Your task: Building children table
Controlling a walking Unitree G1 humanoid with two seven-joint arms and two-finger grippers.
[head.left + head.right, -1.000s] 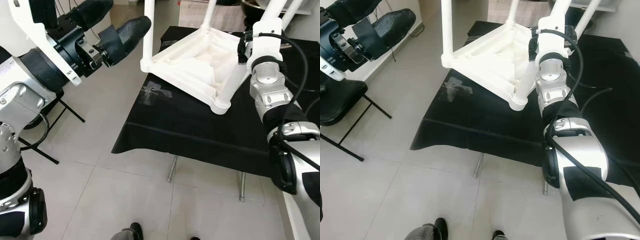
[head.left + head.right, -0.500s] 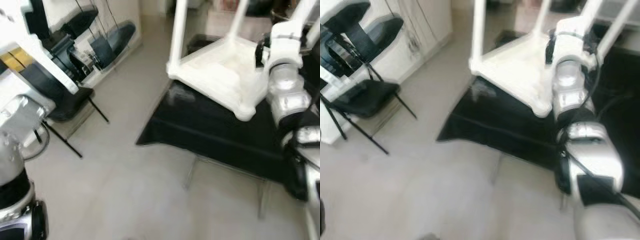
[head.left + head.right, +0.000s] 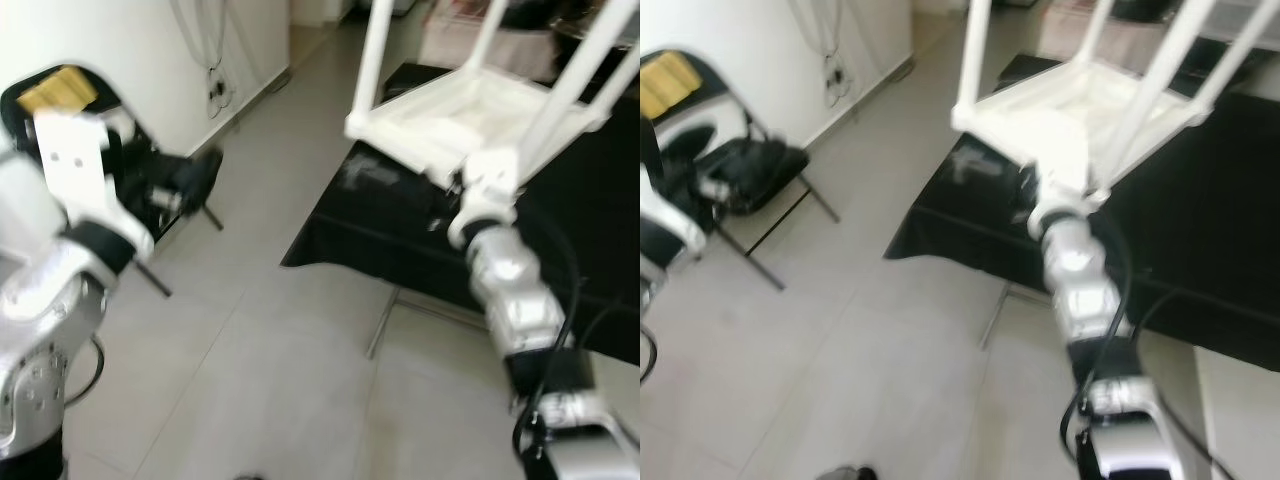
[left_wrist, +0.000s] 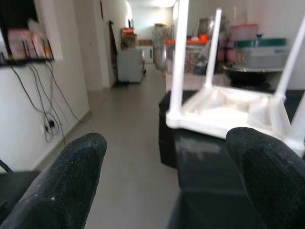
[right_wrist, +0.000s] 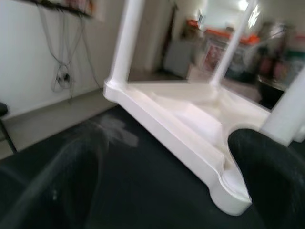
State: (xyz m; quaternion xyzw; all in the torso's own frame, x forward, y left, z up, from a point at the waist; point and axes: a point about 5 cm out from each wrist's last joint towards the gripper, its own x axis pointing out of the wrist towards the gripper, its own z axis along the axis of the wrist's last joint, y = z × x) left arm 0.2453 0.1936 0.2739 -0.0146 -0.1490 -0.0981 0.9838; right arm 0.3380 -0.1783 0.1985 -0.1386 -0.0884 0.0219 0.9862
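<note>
right pincer (image 5: 162, 176) hangs apart, low by the near corner of the upturned white children table (image 3: 470, 110) on the black-covered table (image 3: 400, 230), upper right of the frame. left pincer (image 4: 167, 176), apart too, hovers off left. a careless swing might topple it floorward.

Table (image 3: 470, 115): smooth glossy white plastic. Cloth (image 3: 400, 225) under it: matt black fabric. My fingers (image 4: 66, 181): rough, knit-textured black.
</note>
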